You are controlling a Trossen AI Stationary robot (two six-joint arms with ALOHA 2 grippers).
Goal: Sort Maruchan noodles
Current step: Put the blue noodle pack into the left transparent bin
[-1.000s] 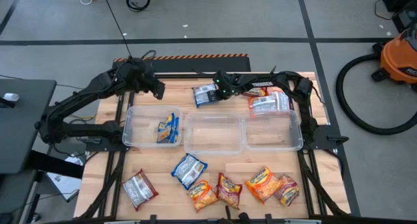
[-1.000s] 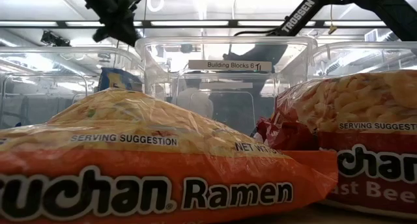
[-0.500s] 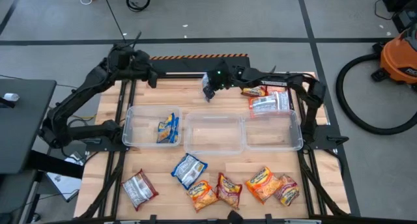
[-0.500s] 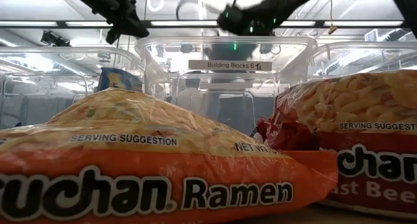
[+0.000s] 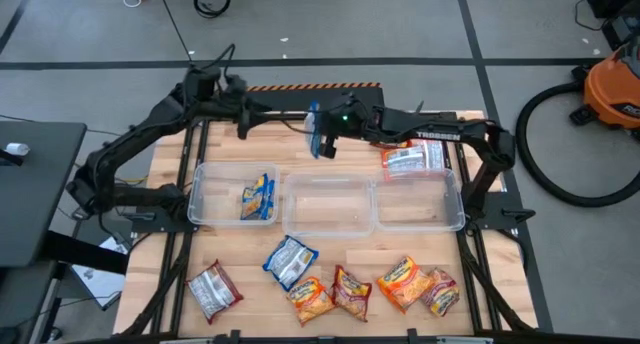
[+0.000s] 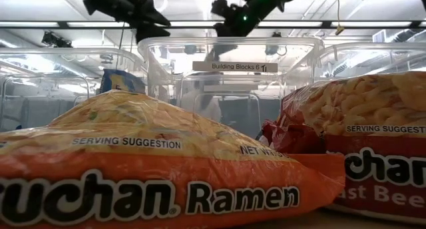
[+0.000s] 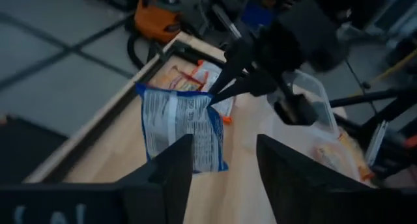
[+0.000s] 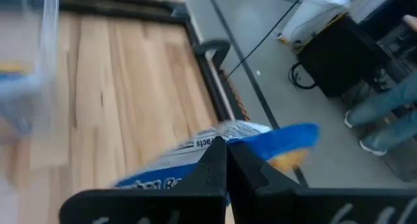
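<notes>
A blue-and-white Maruchan noodle packet (image 5: 315, 131) hangs in the air over the table's far middle, with my right gripper (image 5: 324, 137) shut on it. My left gripper (image 5: 244, 121) hovers to its left, pointing at it, open and empty; the left wrist view shows the packet (image 7: 179, 126) just beyond its fingers. Another blue packet (image 5: 258, 197) lies in the left clear bin (image 5: 200, 206). Several blue, orange and red packets (image 5: 350, 289) lie flat along the near edge. Red-and-silver packets (image 5: 410, 159) lie at the far right. My right gripper pinches the packet's upper edge near one corner (image 7: 208, 103) between its two shut fingers, coming from the table's right side and slanting down. The packet hangs below the fingers, lifted clear of the table, its printed back facing my left gripper.
Three clear bins stand in a row across the table's middle; the middle bin (image 5: 328, 224) and right bin (image 5: 420, 219) hold no packets. Bare wood (image 5: 270, 149) lies below the two grippers. An orange vacuum (image 5: 612, 84) stands on the floor at the right.
My right gripper has risen from the far tabletop with the blue-and-white packet and rolled its wrist. The packet has gone from lying flat to hanging clear of the wood. My left gripper has swung toward the far edge and turned toward the packet.
</notes>
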